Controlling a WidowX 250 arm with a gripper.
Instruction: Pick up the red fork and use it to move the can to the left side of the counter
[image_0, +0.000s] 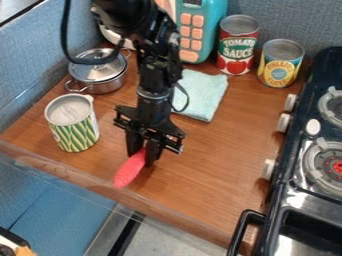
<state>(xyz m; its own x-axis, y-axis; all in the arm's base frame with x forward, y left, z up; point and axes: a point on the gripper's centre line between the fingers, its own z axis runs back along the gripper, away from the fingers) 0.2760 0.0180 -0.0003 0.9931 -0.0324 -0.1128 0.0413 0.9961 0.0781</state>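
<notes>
Your black 2-finger gripper (143, 155) is closed on the slim red plastic fork (129, 171), slanting toward the front edge of the brown wooden surface (194, 185). The green-and-white patterned cylindrical can (75, 132), judged likeliest of 3, stands upright, apart, at the gripper's left in view; your leftward push should start from its right

Red fork (129, 172) is held in hand (143, 157) near table (200, 175) front edge; striped can (75, 131) is seen at left, lidded pot (100, 75) behind, cloth (202, 95) laid farther back.
</notes>
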